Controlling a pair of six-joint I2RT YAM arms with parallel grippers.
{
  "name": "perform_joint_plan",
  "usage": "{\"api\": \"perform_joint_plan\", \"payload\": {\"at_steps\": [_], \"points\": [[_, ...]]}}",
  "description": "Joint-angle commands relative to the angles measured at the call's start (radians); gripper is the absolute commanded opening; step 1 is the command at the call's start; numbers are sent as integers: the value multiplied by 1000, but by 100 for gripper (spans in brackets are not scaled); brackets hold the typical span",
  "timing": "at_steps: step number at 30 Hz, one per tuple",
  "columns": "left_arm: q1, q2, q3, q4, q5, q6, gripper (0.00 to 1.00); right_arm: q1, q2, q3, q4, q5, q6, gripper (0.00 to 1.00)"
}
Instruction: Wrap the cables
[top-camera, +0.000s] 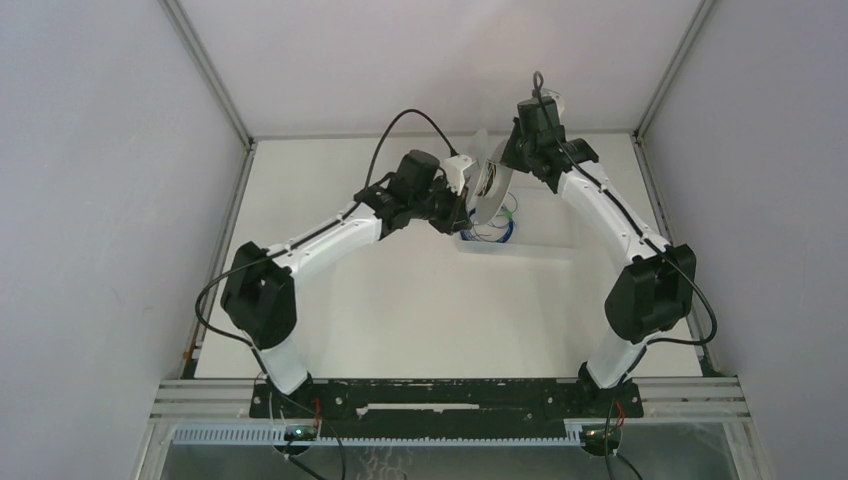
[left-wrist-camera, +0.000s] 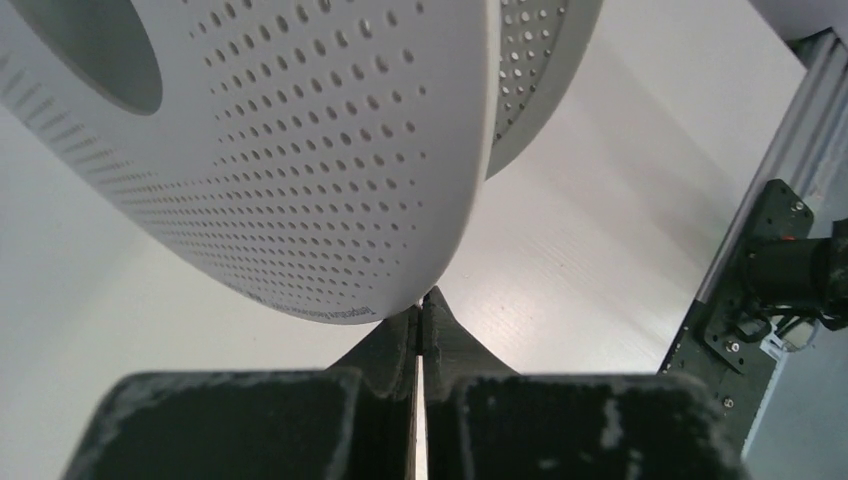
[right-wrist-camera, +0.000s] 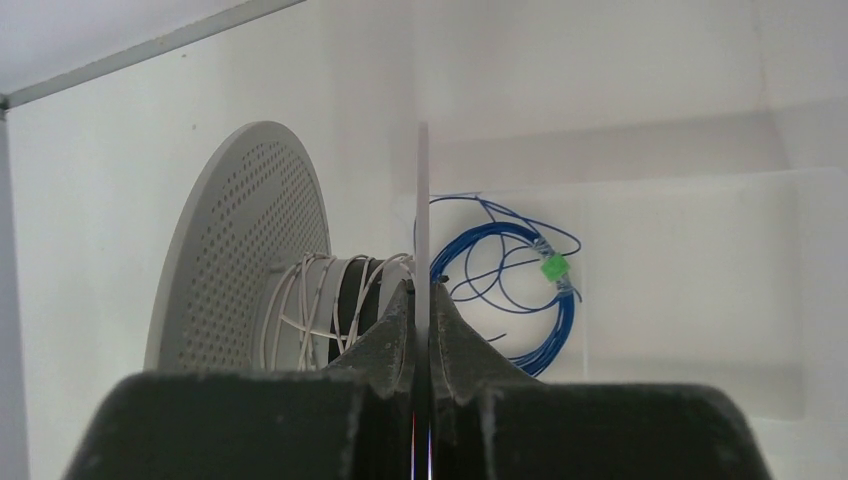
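A white spool with perforated flanges (top-camera: 492, 185) hangs over the back of the table. My right gripper (right-wrist-camera: 421, 290) (top-camera: 507, 158) is shut on the thin edge of its near flange (right-wrist-camera: 422, 200). The far flange (right-wrist-camera: 240, 240) stands to the left. Pale cables (right-wrist-camera: 320, 300) are wound in loose turns round the hub between the flanges. My left gripper (left-wrist-camera: 422, 300) (top-camera: 462, 212) is shut, its tips just under the rim of a flange (left-wrist-camera: 300, 150). Whether a strand is pinched there I cannot make out.
A clear bin (top-camera: 545, 250) sits under the spool. In it lies a coil of blue cable (right-wrist-camera: 545, 310) (top-camera: 505, 232) with a green tie (right-wrist-camera: 553, 267). An aluminium rail (left-wrist-camera: 800, 120) and a black bracket (left-wrist-camera: 745, 320) bound the table on the right in the left wrist view.
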Motion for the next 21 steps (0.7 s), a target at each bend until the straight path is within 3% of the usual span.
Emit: {"api": "perform_joint_plan", "payload": {"at_steps": [1,12,21], "points": [[-21,24,106,-41,-48,22,0,35,4,59,110,106,-37,0],[-57,23,142,-59,-187,108,0,96,63,61,119,132,-62,0],[-109,-30,134,-92,-341,304,0,137,67,61,132,119,-107,0]]}}
